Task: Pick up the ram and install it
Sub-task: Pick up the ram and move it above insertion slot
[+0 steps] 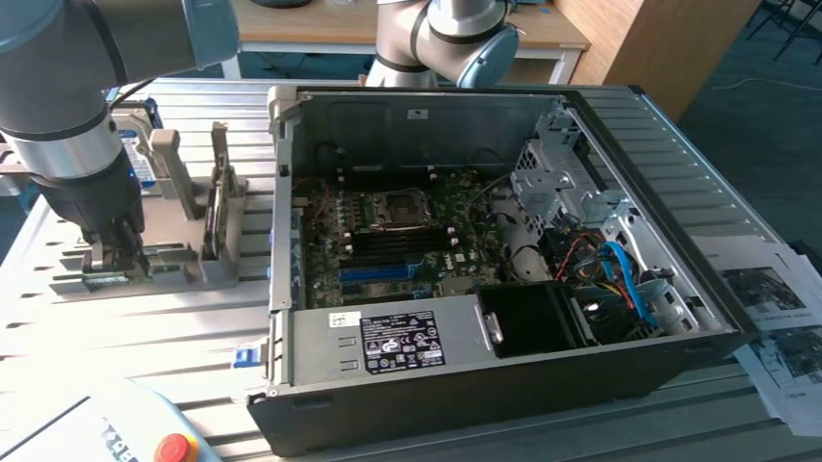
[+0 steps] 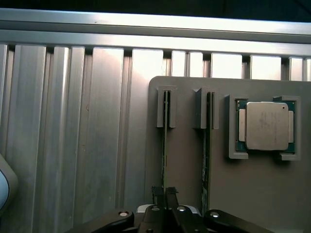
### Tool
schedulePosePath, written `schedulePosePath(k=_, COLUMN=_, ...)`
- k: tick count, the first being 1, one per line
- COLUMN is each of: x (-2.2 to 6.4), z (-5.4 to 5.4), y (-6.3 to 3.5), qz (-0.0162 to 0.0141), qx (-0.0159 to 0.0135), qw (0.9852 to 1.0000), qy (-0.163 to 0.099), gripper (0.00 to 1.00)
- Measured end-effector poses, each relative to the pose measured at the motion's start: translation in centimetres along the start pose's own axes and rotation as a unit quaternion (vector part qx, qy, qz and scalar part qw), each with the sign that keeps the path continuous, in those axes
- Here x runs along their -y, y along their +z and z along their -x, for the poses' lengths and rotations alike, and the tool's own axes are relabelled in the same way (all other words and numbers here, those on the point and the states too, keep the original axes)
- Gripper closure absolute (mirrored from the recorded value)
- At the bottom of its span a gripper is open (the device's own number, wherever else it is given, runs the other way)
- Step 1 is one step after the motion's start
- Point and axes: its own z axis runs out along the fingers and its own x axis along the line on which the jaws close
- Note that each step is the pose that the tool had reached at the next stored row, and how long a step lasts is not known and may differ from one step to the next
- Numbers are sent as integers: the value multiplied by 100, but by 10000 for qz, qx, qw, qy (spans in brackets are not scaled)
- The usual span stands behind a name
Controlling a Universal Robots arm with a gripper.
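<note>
The ram (image 2: 165, 141) is a thin green strip standing on edge in a slot of a grey holder (image 2: 184, 160). A second strip like it (image 2: 207, 145) stands in the neighbouring slot. My gripper (image 2: 164, 193) is down over the first strip, with its two dark fingertips (image 2: 157, 193) pressed close on either side of the strip's top edge. In the exterior view the gripper (image 1: 118, 258) reaches down into the grey holder (image 1: 192, 274) at the exterior view's left, beside a bit of green board (image 1: 161, 258). The open computer case (image 1: 488, 260) shows the motherboard with its blue slots (image 1: 379, 271).
A silver processor chip (image 2: 265, 126) sits in a recess of the holder beside the strips. Dark upright plates (image 1: 218, 192) and a hard drive (image 1: 139, 154) stand in the holder. Papers (image 1: 777, 318) lie at the exterior view's right. A device with a red button (image 1: 173, 448) sits in front.
</note>
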Motion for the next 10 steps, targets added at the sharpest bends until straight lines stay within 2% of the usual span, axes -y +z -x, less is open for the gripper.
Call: schedulePosePath(k=10, x=0, z=0, y=0, qz=0, qx=0, qw=10000, qy=0, gripper=88)
